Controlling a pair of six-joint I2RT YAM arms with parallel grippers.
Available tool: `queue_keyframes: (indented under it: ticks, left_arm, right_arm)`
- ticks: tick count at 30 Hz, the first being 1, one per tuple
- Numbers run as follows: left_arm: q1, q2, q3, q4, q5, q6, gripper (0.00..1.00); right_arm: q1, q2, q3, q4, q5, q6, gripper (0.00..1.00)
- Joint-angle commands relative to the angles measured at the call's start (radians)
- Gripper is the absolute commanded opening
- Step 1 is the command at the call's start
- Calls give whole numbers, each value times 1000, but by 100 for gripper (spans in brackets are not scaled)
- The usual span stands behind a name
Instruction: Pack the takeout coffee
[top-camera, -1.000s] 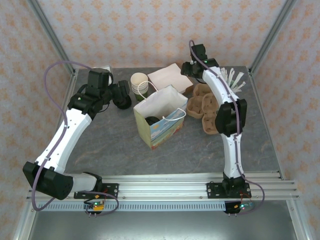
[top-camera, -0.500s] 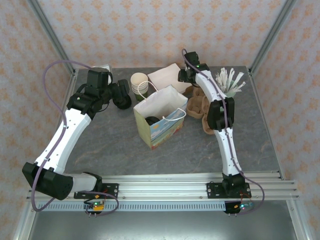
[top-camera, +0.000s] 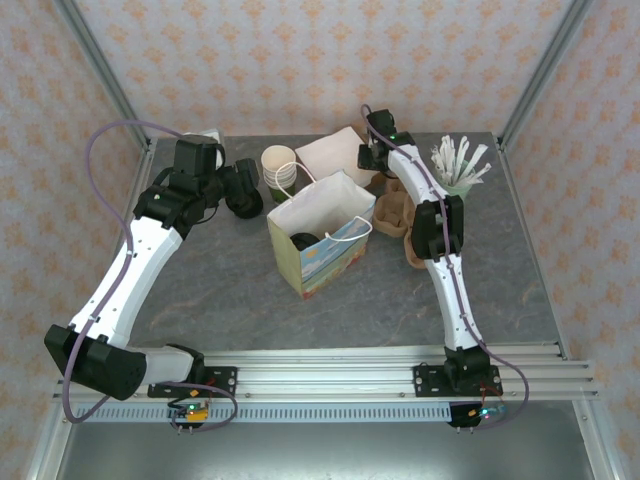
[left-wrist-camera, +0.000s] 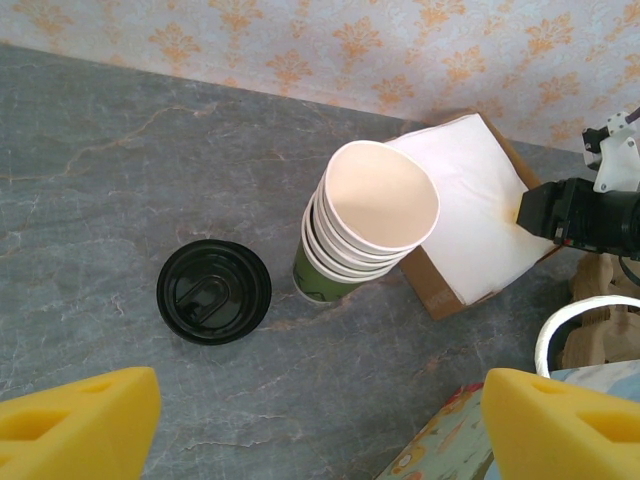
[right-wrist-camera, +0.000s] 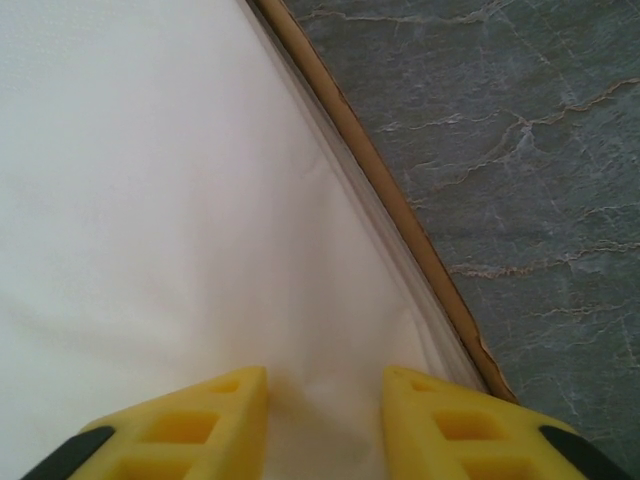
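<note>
Most of the packing looks done. The takeout coffee (top-camera: 304, 243) sits down inside the open paper bag (top-camera: 325, 262) at mid-table. From above, its round black lid shows low in the bag's near-left part, and the bag wall hides the cup body. I take it for the coffee by that lid. I cannot tell whether it stands fully upright.

2 arms are at work beyond the bag. The left gripper (top-camera: 244, 190) hangs to the far left of the bag with its 2 yellow fingers spread wide and nothing between them. Below it lie 1 loose black lid (left-wrist-camera: 213, 291) and, just to the right, a stack of lidless cream cups (left-wrist-camera: 365, 225) tipped toward the camera.

The right gripper (right-wrist-camera: 325, 420) is at the far side, down on the white napkins (right-wrist-camera: 150, 200), which lie in a shallow brown cardboard box. Its 2 fingers press on the top sheet a narrow gap apart, with a faint crease in the paper between them. Whether they have pinched a napkin I cannot tell.

By my reading, what is left is the extras: a napkin into the bag beside the cup, and perhaps something from the holder of white wrapped sticks (top-camera: 458, 165) at the far right. The pulp cup carriers (top-camera: 400, 215) lie right of the bag, apart from both grippers. The bag's mouth stands open.
</note>
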Motion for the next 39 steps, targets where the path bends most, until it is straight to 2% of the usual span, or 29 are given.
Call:
queue_keyframes:
  ticks: [1,19,24,35,39]
  left_arm:
    - [4,-7,28,-15,10,2,84]
    - [5,-6,27,-21,37,14,84]
    - [5,-4,27,-22,48,15,84]
    - [5,-32,30,-18,70,11,84]
    - [3,-51,36,-6,90,7,84]
  right_arm:
    - [3,26,30,-14,0,-6,30]
    - [3,-32,74,-20,-14,2,11]
    - [3,-59,84,-28,-9,0,9]
    - [4,-229,89,-63,-15,13,0]
    - [4,-327,76,-86,-4,13,0]
